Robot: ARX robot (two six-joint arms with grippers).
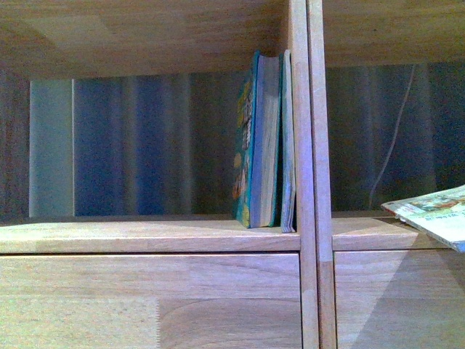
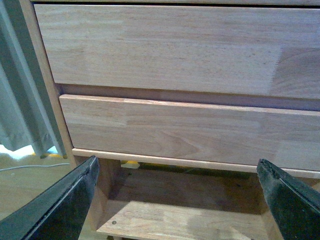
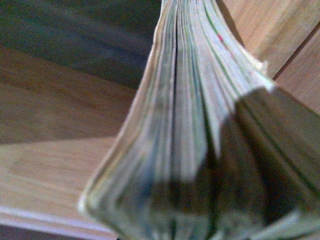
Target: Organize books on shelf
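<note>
Front view. Item one: shelf (image 1: pixel 145 236), light wood, with open compartments above plain fronts, parted by a thin vertical divider (image 1: pixel 309 145). Item two: teal book (image 1: pixel 258 142), upright in the left compartment. A thin book (image 1: pixel 288 145) stood between it and the divider, all pressed close. Item three: pale illustrated book (image 1: pixel 430 216), entering at the right edge and tilted, its corner low over the right compartment's board. Whether it touched the board could not be told. No gripper showed here.

Left wrist view. Left gripper (image 2: pixel 177 165): jaws spread wide with nothing between them, facing the drawer fronts (image 2: pixel 175 50), with no book in sight. A grey curtain (image 2: pixel 20 100) hung beside the unit.

Right wrist view. The pale illustrated book filled the picture, page edges fanned and blurred, close before the camera and above a wooden board. The right gripper's jaws were not plainly shown. A dark patch might have been a finger or a shadow, so pinching or not could not be told. Judged: the book lay at or within those jaws, the step being to seat it in the right compartment.

Handling note, as judgement: the book looked floppy. It should be turned upright before release, the lower edge set on the board first, then slid against the divider so it cannot slump.
</note>
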